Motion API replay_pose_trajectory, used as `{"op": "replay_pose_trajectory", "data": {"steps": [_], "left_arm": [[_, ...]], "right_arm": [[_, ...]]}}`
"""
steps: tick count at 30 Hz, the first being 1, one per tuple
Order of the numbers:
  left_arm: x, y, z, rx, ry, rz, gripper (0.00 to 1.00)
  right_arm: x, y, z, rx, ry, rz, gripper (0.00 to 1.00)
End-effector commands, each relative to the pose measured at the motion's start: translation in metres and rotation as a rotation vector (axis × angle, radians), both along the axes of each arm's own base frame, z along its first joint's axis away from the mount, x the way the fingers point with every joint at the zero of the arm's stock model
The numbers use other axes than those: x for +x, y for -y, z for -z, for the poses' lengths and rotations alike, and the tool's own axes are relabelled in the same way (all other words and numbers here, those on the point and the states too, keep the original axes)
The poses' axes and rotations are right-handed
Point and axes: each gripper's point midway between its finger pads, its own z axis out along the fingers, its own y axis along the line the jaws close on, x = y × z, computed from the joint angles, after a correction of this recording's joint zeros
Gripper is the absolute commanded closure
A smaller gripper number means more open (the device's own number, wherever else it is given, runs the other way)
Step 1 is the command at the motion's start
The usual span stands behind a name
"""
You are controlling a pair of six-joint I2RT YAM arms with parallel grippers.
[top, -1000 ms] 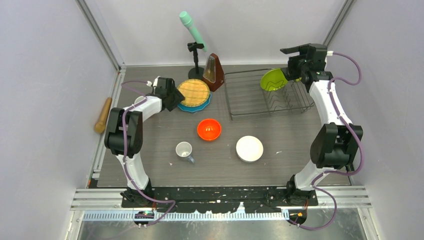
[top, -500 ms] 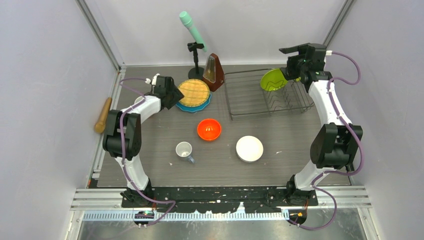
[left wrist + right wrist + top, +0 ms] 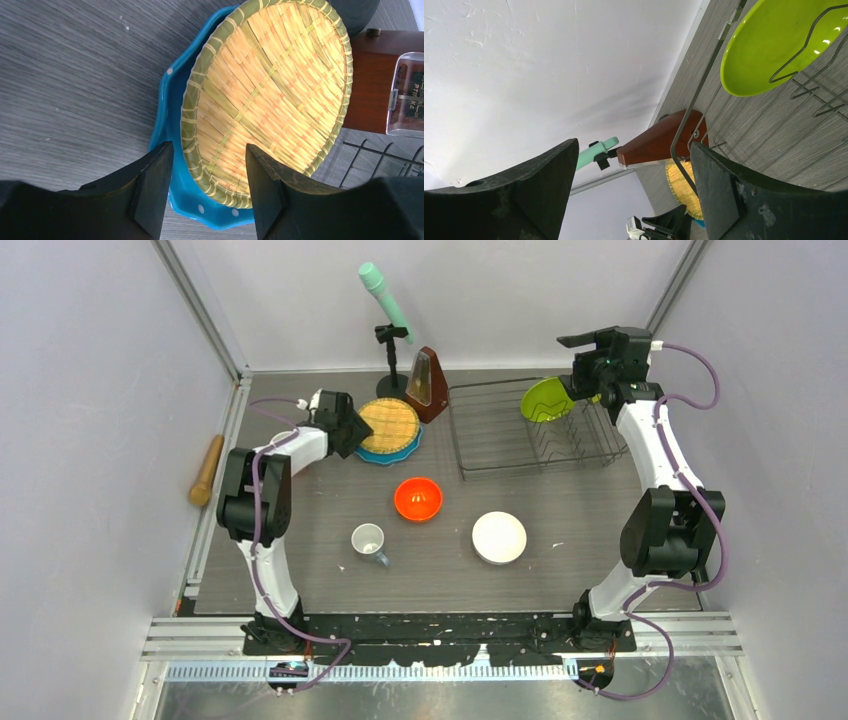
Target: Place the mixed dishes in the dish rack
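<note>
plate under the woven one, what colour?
Blue plate with small white dots, clearest in the left wrist view.

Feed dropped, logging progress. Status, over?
Both grippers open. Left gripper straddles rim of yellow-rimmed plate, stacked on blue white-dotted plate. Lime-green plate stands in dish rack, right gripper clear. Brown metronome close beside stacked plates.

Left arm: its elbow (image 3: 252, 498) sits slightly further right and further back than a second ago.
Left gripper (image 3: 352, 430): it has crept right, up to the left edge of the yellow-rimmed plate (image 3: 388, 423) stacked on the blue white-dotted plate (image 3: 384, 456). Its parted fingers now frame both rims.
Right gripper (image 3: 573, 383): it has shifted a touch left, beside the lime-green plate (image 3: 545, 400).
</note>
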Motion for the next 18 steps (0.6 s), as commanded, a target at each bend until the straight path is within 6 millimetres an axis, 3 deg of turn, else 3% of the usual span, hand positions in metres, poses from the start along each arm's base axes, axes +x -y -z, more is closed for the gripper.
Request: {"op": "replay_pose_trajectory", "data": {"steps": [1, 8, 14, 16, 18], "left_arm": [[0.011, 0.006, -0.002, -0.044, 0.007, -0.011, 0.43], [0.019, 0.007, 0.015, -0.142, -0.011, -0.067, 0.48], [0.027, 0.007, 0.007, -0.212, 0.064, -0.066, 0.79], [0.027, 0.005, -0.001, -0.198, 0.091, -0.053, 0.97], [0.024, 0.002, -0.009, -0.176, 0.113, -0.049, 1.0]], "right_arm": [[-0.007, -0.003, -0.033, -0.021, 0.091, -0.014, 0.12], [-0.011, -0.004, -0.034, -0.013, 0.095, -0.015, 0.12], [-0.017, -0.005, -0.041, -0.013, 0.11, -0.019, 0.12], [-0.019, -0.005, -0.042, -0.014, 0.112, -0.018, 0.12], [-0.021, -0.006, -0.042, -0.011, 0.111, -0.02, 0.12]]}}
